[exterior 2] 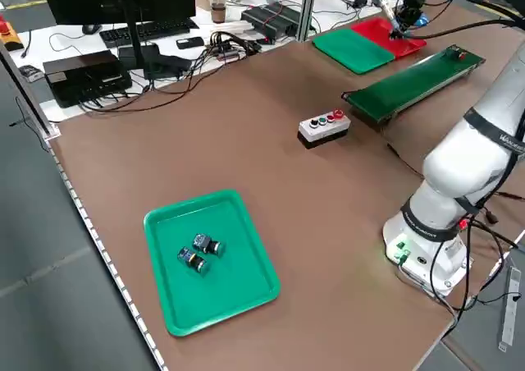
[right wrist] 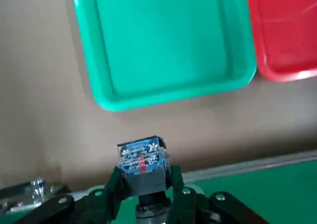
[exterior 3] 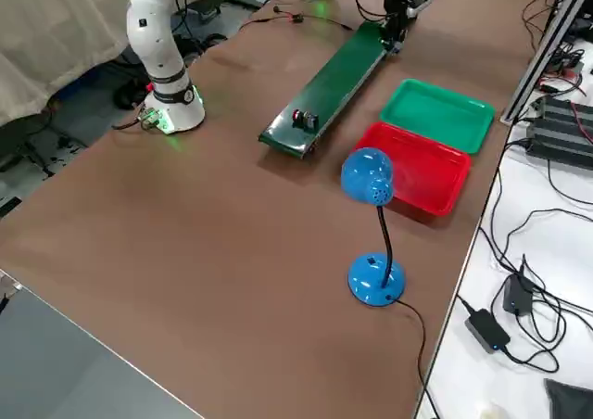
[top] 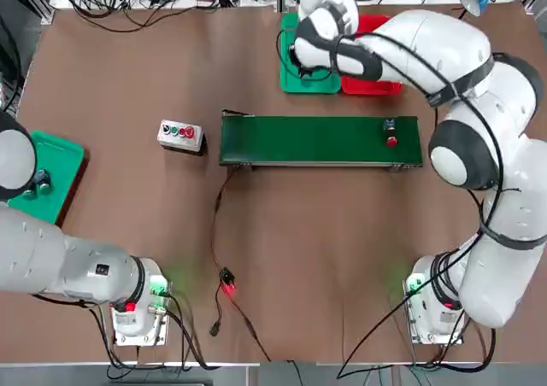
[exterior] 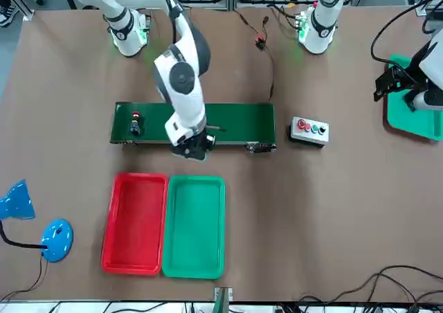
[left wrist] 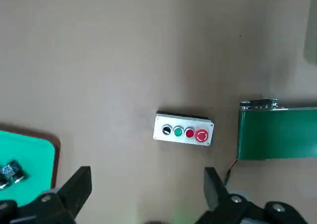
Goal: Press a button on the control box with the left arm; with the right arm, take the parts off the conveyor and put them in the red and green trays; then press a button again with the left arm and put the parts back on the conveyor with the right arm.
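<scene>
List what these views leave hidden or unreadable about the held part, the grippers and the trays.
- Held part: right wrist view shows only its blue back; tip colour hidden between the fingers.
- Right gripper: top view hides it under the arm's own wrist.
- Left gripper: top view cuts it off at the edge.
- Green tray and red tray: top view, largely covered by the right arm.
</scene>
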### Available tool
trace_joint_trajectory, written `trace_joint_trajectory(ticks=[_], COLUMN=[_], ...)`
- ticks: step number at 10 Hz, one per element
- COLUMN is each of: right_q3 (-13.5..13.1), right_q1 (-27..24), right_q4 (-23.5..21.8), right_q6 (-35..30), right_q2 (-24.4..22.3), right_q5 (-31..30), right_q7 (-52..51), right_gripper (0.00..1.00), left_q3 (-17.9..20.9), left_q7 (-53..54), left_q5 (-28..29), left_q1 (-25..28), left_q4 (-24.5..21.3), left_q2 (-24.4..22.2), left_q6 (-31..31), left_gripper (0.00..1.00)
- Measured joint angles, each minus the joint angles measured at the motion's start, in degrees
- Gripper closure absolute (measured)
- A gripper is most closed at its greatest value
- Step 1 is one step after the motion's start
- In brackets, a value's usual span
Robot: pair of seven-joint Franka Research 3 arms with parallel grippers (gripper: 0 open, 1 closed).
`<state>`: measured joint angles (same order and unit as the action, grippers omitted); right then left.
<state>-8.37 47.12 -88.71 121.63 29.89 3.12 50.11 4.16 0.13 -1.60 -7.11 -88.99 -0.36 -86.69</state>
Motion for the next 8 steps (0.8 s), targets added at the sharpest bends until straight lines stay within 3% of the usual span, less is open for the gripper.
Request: trace_joint_trajectory(ticks=[8], right_q3=[-0.01], right_q1=[7.82], right_q4=[-4.50], right_q6=[3.05], right_q2=[0.10], right_q5=[-0.01], right_q7=[4.79], right_gripper=[0.58], left_q3=[0.02], left_q7=[0.00], left_q5=[0.00], left_q1=[0.04], left_q4=[0.00], left_q2=[0.00], left_q6=[0.00], left_gripper=[0.00])
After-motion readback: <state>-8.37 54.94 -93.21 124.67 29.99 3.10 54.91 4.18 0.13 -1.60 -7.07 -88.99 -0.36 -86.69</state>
